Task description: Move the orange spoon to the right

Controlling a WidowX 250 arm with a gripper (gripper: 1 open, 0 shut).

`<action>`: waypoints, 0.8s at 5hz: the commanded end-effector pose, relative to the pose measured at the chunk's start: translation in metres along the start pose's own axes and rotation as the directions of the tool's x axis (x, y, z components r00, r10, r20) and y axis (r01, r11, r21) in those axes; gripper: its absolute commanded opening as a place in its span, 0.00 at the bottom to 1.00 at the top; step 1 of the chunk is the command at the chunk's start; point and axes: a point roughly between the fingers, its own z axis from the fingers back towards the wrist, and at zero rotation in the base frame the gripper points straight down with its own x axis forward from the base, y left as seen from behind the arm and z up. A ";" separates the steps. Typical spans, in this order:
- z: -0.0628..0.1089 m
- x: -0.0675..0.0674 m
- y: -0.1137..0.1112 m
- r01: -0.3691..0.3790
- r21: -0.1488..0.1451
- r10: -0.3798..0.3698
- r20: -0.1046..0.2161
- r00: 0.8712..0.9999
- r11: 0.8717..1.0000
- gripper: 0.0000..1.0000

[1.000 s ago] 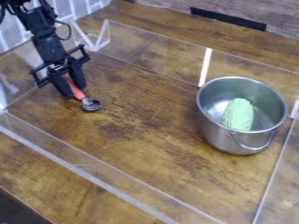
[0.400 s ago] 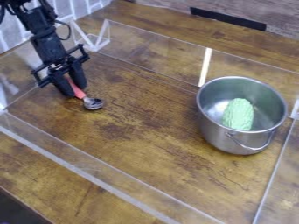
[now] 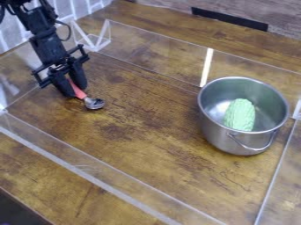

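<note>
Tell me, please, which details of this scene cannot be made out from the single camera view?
- Upper end of the orange spoon handle: covered by the gripper, so whether the pads really clamp it is unclear.
- Lower part of the green ribbed object: hidden by the steel pot wall.
- Robot arm: cut off by the top-left edge.

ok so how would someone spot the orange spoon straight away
Look at the far left of the wooden table, under the black gripper. The orange spoon lies there, its orange-red handle between the fingers, its silver bowl pointing toward the steel pot.
</note>
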 end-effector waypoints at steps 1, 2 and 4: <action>0.028 -0.005 0.001 -0.016 -0.041 0.019 0.061 0.998 0.999 0.00; 0.042 -0.018 -0.011 -0.019 -0.066 0.022 0.057 0.998 0.998 0.00; 0.074 -0.049 -0.042 -0.014 -0.120 0.018 0.037 0.999 0.993 0.00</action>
